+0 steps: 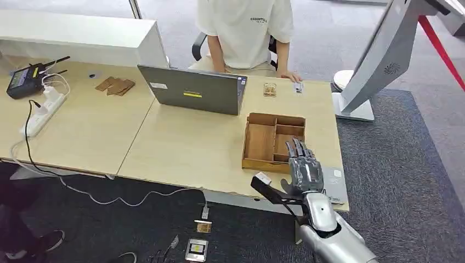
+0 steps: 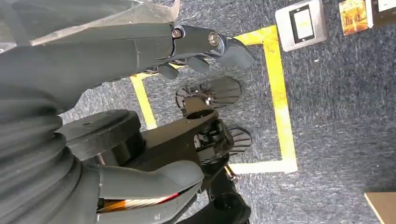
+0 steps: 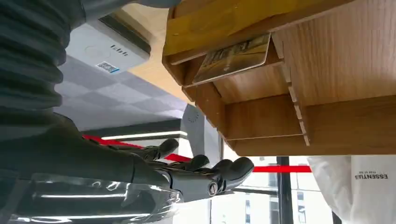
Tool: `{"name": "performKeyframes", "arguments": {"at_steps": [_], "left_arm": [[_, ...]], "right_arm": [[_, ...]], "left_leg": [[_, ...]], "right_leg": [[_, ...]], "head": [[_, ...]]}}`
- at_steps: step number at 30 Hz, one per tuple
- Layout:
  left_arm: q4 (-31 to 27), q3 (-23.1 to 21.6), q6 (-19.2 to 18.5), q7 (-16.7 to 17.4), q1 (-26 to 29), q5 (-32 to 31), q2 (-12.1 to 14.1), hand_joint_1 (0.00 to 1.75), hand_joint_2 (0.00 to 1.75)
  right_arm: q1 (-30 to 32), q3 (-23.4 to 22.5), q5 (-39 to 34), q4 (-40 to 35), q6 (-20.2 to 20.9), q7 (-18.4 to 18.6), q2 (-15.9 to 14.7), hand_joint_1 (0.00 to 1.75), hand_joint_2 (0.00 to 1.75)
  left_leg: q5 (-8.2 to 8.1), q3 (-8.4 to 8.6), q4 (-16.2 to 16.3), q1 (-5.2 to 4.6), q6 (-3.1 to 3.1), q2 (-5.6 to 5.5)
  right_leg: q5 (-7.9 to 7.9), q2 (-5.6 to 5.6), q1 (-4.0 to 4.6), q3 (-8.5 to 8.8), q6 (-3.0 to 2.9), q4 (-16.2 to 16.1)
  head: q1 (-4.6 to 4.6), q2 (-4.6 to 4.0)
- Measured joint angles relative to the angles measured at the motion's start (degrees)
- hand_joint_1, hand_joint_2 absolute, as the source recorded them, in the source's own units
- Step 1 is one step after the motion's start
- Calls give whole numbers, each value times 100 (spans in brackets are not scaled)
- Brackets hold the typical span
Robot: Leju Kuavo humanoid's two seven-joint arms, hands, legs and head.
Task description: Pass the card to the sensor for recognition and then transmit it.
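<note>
Over the desk's front right corner, your right hand (image 1: 305,167) hovers empty, fingers apart, above the wooden tray (image 1: 257,143); next, draw back from the card (image 3: 232,58).

On the white shirt (image 3: 364,186) of the person across from me I can read "ESSENTIALS" in small dark letters. The grey device (image 3: 105,49) by my wrist carries a label too small to read.

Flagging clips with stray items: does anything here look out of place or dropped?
Yes. Two card-like items and a grey device lie on the carpet below the table's front edge, among loose cables. They look dropped or parked there rather than on the table.
</note>
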Motion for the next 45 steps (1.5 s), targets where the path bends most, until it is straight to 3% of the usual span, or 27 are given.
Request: {"name": "performKeyframes", "arguments": {"at_steps": [16, 45], "left_arm": [[-4, -13, -26, 20, -47, -37, -18, 0, 175], [-4, -13, 70, -20, 7, -15, -33, 0, 175]], "right_arm": [[-386, 44, 46, 821, -163, -159, 437, 0, 175], [-415, -13, -175, 1405, -312, -122, 378, 0, 175]], "left_leg": [[0, -1, 0, 0, 0, 0], [0, 0, 0, 0, 0, 1]], "right_leg": [[0, -1, 0, 0, 0, 0], [0, 0, 0, -1, 0, 0]], "head": [[0, 0], [2, 0]]}}
